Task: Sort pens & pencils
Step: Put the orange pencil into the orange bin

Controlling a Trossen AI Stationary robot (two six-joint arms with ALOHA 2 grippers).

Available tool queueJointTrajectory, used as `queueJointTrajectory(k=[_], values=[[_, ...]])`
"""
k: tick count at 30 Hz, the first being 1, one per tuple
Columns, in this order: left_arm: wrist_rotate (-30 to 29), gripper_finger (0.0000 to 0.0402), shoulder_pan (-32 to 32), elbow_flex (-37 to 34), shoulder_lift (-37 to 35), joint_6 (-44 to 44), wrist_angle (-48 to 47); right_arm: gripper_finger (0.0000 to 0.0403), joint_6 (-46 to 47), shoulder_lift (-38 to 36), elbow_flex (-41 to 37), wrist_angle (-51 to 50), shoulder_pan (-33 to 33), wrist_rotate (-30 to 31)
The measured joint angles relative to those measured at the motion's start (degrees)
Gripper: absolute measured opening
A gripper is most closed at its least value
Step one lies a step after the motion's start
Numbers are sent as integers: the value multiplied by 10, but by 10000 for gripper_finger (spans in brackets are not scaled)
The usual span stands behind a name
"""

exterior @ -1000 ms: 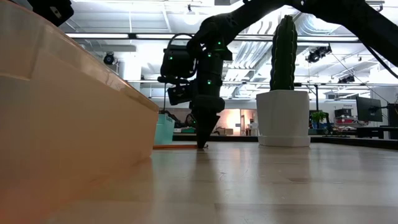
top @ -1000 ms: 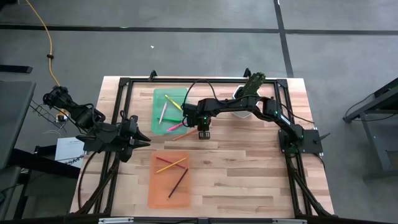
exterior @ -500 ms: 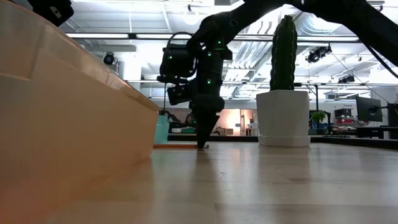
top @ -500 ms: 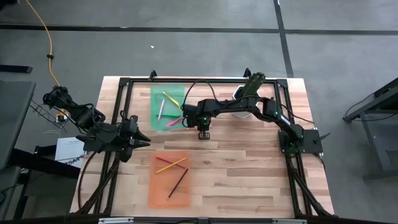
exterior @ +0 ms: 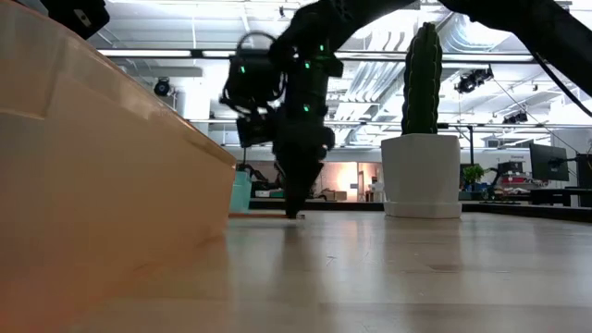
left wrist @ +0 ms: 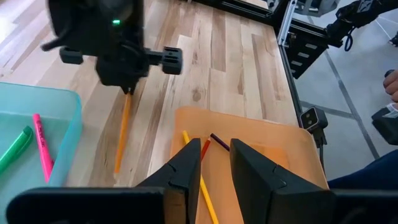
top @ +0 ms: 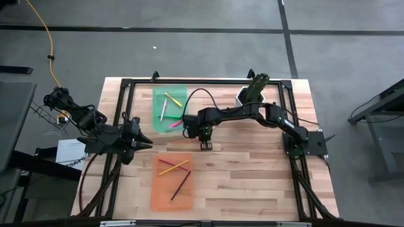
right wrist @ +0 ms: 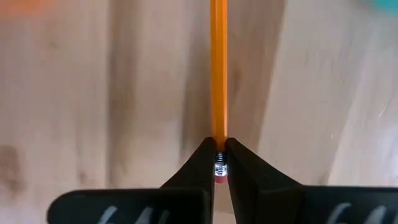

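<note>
An orange pencil (left wrist: 122, 130) lies on the wooden table between the green tray (top: 169, 108) and the orange tray (top: 172, 181). My right gripper (top: 205, 147) points down over the pencil's eraser end, shut on it. The green tray holds pink, green, yellow and whitish pens (top: 176, 123). The orange tray holds yellow, red and dark pencils (top: 173, 167). My left gripper (top: 146, 142) waits open at the table's left, above the table, with nothing between its fingers (left wrist: 186, 171). My right gripper pinches the orange pencil's eraser end (right wrist: 218, 142) between its two fingertips. The fingers come from above, pointing down. The pencil's shaft (right wrist: 218, 74) runs away from the fingers and lies flat on the table.
A potted cactus (top: 251, 93) stands at the far right of the table. A black rail frame (top: 208, 82) runs around the table's edges. Bare wood lies to the right of the two trays.
My right gripper has moved toward the table's near edge, low over the table. The orange pencil's eraser end has gone with it, so the pencil has swung round on the table. The green tray has shifted a little toward the far edge.
</note>
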Motion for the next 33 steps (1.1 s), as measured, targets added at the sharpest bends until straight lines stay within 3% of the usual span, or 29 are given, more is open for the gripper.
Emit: queueJointTrajectory(k=[12, 18, 26, 33], values=[[1, 74, 0, 0, 0, 4, 5, 12, 47, -1, 62, -7, 14, 15], [-15, 74, 0, 0, -7, 37, 54, 12, 62, -2, 97, -13, 21, 19], [-83, 74, 0, 0, -78, 112, 138, 12, 122, -2, 157, -9, 25, 21], [-145, 74, 0, 0, -159, 164, 160, 12, 163, -4, 229, 41, 24, 58]])
